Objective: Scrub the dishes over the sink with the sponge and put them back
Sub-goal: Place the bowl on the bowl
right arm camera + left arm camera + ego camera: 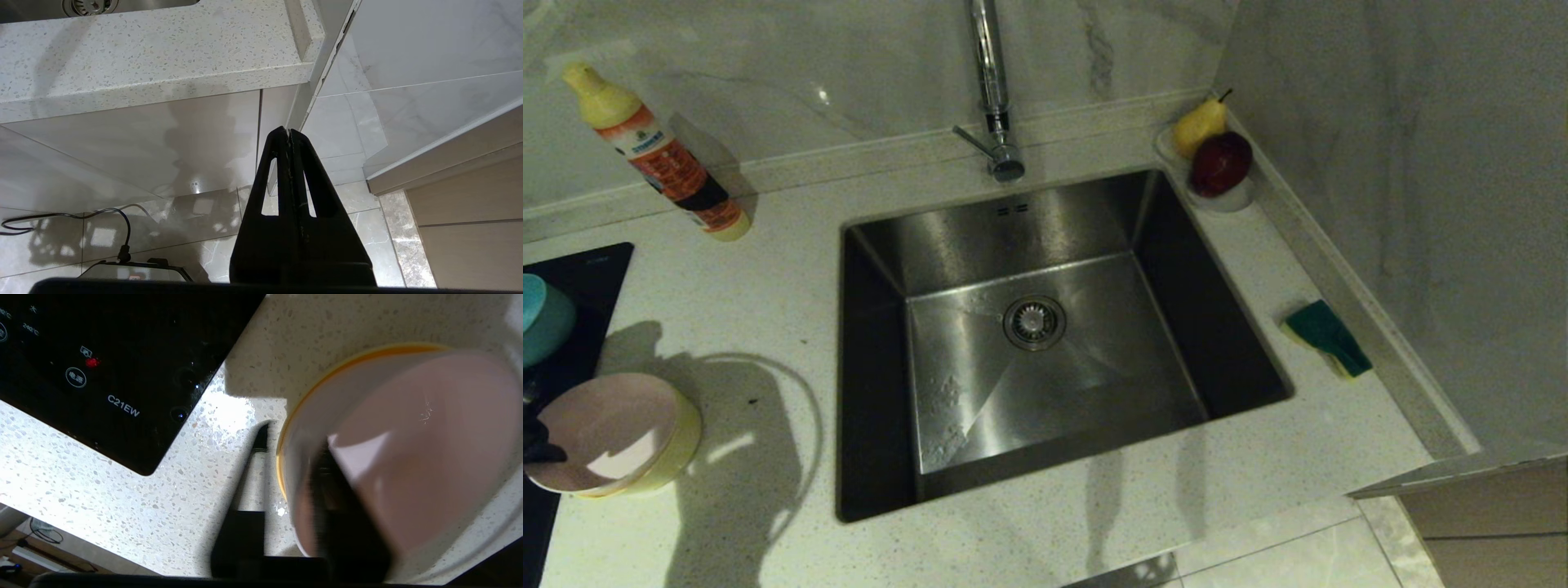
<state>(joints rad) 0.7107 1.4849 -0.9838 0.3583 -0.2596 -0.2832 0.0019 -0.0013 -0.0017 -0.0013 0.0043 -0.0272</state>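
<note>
Right, pink bowl (600,433) w/ a yellow outside is sitting on the counter (768,327), left of the sink (1045,343) & beside the stove top (102,355). Left gripper (290,457) is straddling the pink rim w/ a narrow gap, one finger in, one out; can't tell if it's gripping. Blue bowl (543,318) is sitting behind, sponge (1327,336) well apart on the far side. Right gripper (289,134) is hanging closed, empty, out past counter edge. Risk imo: lifting the bowl could end in dropping it.

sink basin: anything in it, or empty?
Empty. The sink shows bare steel around the drain strainer; the sponge lies on the counter beside it.
</note>
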